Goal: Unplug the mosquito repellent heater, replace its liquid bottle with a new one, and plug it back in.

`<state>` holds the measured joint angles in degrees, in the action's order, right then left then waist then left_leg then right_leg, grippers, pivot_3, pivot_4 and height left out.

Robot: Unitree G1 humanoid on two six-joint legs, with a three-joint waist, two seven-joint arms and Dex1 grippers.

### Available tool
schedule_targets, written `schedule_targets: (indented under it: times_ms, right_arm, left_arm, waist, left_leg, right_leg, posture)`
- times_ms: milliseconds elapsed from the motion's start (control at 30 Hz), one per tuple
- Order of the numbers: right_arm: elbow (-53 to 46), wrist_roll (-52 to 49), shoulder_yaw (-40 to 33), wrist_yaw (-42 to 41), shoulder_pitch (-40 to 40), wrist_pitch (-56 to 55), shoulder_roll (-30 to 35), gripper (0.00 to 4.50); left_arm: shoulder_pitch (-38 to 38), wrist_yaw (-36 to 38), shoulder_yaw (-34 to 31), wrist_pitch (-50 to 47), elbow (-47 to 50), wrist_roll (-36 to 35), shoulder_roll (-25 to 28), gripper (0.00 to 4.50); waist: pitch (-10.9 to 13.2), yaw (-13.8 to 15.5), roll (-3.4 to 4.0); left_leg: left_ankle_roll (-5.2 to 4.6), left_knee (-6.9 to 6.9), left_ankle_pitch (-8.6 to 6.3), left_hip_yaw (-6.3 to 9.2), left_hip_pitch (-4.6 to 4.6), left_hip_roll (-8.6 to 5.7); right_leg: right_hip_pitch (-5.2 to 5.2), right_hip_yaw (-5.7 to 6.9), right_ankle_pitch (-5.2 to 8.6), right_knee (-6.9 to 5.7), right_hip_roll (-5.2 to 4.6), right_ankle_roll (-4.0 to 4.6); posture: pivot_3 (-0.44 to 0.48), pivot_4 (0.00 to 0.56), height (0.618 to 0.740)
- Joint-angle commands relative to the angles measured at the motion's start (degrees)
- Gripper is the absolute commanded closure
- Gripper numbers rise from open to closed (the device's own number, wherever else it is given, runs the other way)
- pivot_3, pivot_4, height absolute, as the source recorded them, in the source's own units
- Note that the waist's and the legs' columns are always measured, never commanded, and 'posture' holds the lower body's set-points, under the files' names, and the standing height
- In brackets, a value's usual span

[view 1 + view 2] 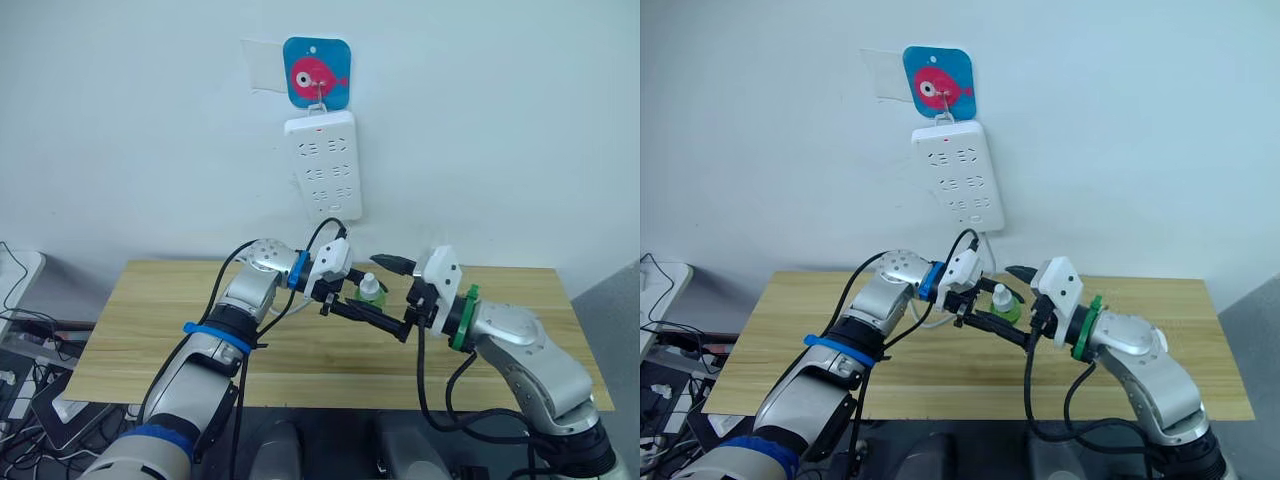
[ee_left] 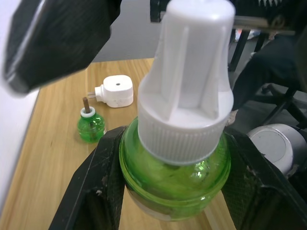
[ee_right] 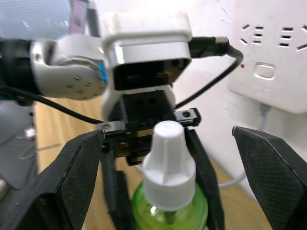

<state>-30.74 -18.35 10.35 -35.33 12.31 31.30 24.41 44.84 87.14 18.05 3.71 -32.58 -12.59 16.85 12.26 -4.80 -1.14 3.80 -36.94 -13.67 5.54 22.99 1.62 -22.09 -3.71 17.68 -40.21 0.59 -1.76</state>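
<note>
Left fingers [image 2: 110, 182] clamp capped bottle [image 2: 177, 143]; right fingers [image 3: 81, 163] apart.

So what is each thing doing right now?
New green bottle: white cap on, held up by the left gripper.
Right gripper: fingers open either side of the cap.
Old bottle: standing on the table, wick bare.
Heater: unplugged, lying on the table.
Power strip: hanging on the wall.

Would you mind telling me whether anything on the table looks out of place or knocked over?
The mosquito repellent heater lies unplugged on the wooden table, prongs sideways, beside an uncapped green bottle with its wick bare. Nothing looks spilled.
</note>
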Motion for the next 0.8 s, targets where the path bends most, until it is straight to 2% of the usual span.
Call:
schedule_targets:
  times_ms: [33, 233, 500, 667, 800]
  right_arm:
    - [2.0, 2.87, -0.58, 2.42, 1.5, -1.3, 0.06, 0.03]
    - [-0.43, 0.48, -6.24, 1.34, -1.11, -0.06, 3.97, 0.03]
    - [-8.11, -8.53, -15.24, -2.73, -6.69, 4.7, 11.48, 0.03]
    - [-8.86, -11.71, -12.22, -3.6, -4.97, 5.93, 10.61, 0.03]
    - [-6.32, -8.46, -5.36, -2.04, -1.59, 4.63, 7.11, 0.03]
  left_arm:
    - [1.29, 0.03, -0.87, 0.57, 0.01, -0.07, -0.99, 2.22]
    - [0.82, 0.25, -1.02, 1.01, -0.03, 0.07, -1.12, 2.22]
    - [0.93, 0.24, -1.37, 1.47, -0.73, 0.15, -1.46, 2.22]
    - [1.22, 0.56, -1.3, 2.12, -1.25, 0.33, -1.55, 2.22]
    - [1.61, 0.49, -1.28, 2.53, -2.02, 0.51, -1.77, 2.22]
  waist:
    - [-0.01, 0.02, 0.0]
    - [-0.01, 0.0, 0.01]
    - [-0.05, -0.04, 0.01]
    - [-0.09, -0.57, 0.07]
    - [-0.11, -0.74, 0.08]
  left_leg:
    - [0.0, 0.01, 0.0, 0.0, 0.0, 0.0]
    - [0.0, 0.0, 0.0, -0.01, 0.04, 0.0]
    - [0.0, 0.0, 0.0, -0.04, 0.04, -0.03]
    - [-0.01, 0.02, 0.0, -0.04, 0.0, 0.06]
    - [-0.01, 0.01, 0.0, -0.04, 0.0, 0.06]
  right_leg:
    - [0.0, 0.0, 0.0, 0.0, 0.0, 0.0]
    - [-0.04, 0.0, 0.0, 0.02, 0.0, 0.0]
    - [-0.02, -0.03, 0.0, 0.01, -0.02, 0.0]
    - [-0.02, -0.04, 0.0, 0.0, 0.07, 0.0]
    - [-0.02, -0.05, 0.0, 0.0, 0.08, 0.0]
  posture:
    - [-0.084, 0.15, 0.74]
    - [-0.088, 0.147, 0.74]
    - [-0.1, 0.143, 0.74]
    - [-0.105, 0.141, 0.74]
    - [-0.103, 0.142, 0.74]
